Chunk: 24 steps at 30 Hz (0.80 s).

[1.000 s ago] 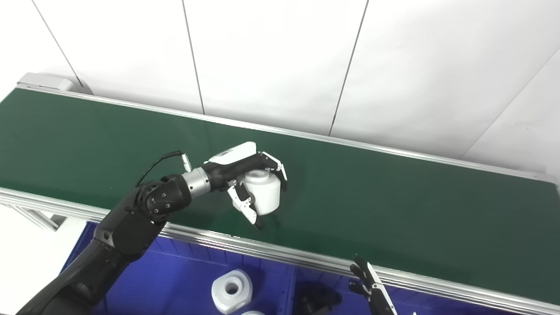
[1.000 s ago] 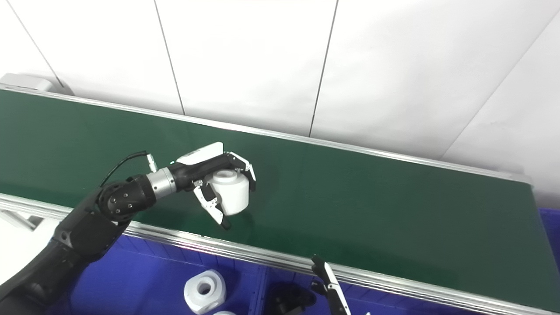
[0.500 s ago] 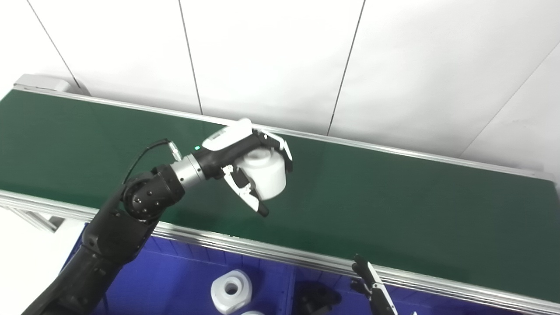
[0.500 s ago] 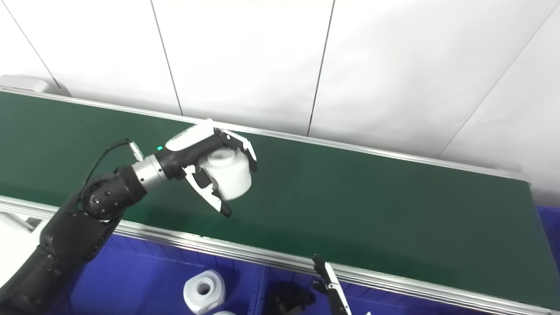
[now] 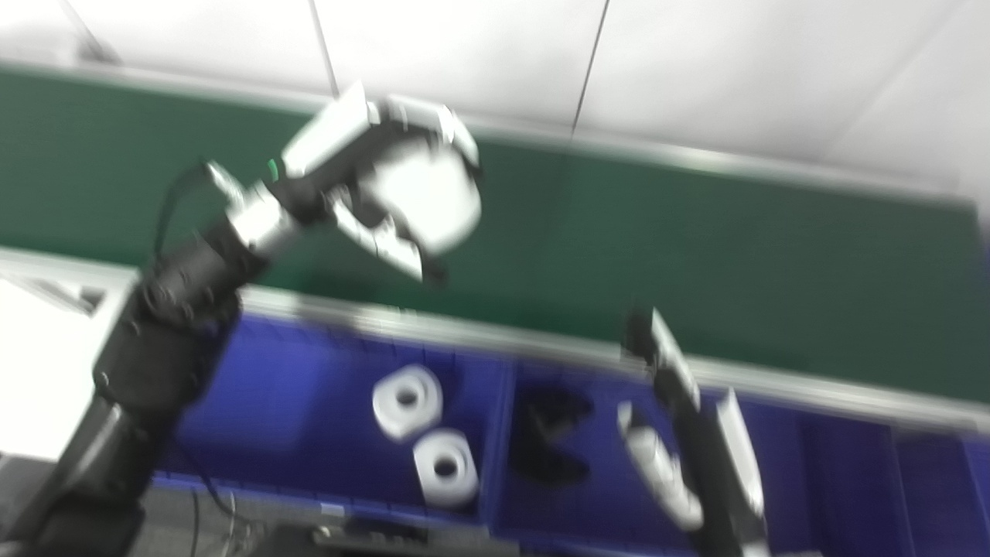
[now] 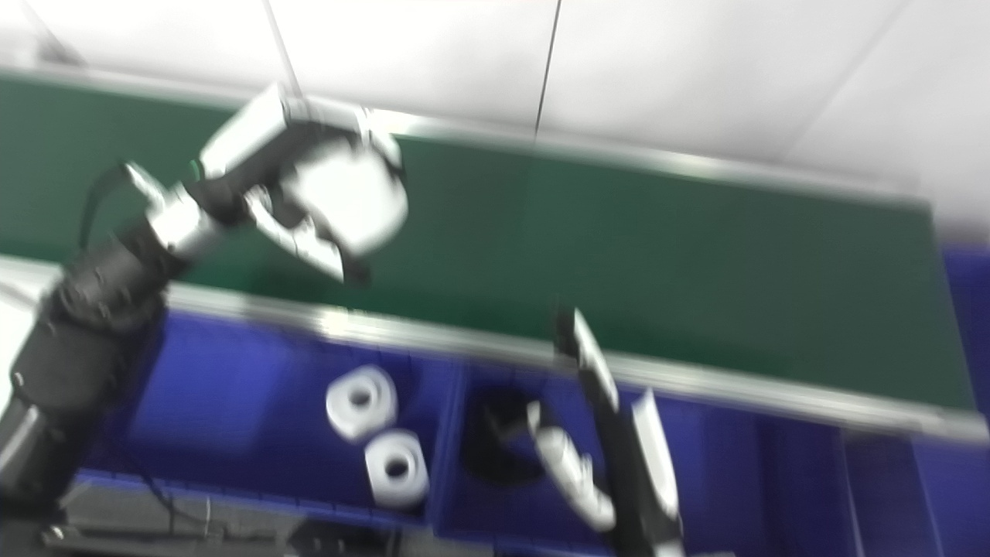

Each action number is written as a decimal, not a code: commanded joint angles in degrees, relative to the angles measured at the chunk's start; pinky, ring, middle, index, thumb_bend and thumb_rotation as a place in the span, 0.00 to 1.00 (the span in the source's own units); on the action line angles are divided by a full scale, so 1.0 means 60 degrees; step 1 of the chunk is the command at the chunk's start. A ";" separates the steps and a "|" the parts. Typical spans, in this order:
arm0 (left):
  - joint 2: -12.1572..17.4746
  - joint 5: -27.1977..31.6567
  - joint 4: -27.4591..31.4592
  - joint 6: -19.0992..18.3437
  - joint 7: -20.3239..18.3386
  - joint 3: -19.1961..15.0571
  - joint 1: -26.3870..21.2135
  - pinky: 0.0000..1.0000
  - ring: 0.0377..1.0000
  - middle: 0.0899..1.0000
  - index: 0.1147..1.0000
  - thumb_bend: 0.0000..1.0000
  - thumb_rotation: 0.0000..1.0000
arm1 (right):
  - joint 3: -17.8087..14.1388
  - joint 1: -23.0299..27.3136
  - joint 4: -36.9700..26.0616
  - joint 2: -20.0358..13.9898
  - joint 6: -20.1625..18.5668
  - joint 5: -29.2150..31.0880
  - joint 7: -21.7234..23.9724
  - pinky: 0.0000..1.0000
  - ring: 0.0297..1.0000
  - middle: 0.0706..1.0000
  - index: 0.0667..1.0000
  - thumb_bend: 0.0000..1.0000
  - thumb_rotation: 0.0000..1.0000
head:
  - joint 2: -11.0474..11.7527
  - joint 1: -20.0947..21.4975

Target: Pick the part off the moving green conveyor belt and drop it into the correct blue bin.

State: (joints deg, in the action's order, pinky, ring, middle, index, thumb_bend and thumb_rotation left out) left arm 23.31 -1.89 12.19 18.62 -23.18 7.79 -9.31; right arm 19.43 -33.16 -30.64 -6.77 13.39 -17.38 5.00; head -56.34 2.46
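The left hand (image 5: pixel 387 186) has its fingers wrapped around the round white plastic part (image 5: pixel 425 193), up above the green belt (image 5: pixel 696 255). Carry it gently to the blue bin (image 5: pixel 294 394) holding white parts, then let go.

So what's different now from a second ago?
The left hand has lifted the white part up off the green belt, still gripping it. The camera tipped downward too, so the picture is blurry and more of the blue bins shows. The right hand still waits open over the bins, and two white parts and a black part still lie in them.
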 commanded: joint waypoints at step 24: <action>0.1412 0.0205 0.0644 0.0127 -0.1403 0.0442 0.1907 0.17 0.42 0.43 0.10 0.50 0.00 | 0.0209 -0.0236 -0.0167 0.0363 -0.0063 0.0106 0.0014 0.90 0.96 0.98 0.97 0.43 0.91 | 0.0456 0.0230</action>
State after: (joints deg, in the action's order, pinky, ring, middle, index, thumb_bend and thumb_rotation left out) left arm 30.83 -0.41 15.27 17.21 -31.90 10.73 1.86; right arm 20.44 -33.92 -30.38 -5.13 12.27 -16.78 5.42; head -53.79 3.96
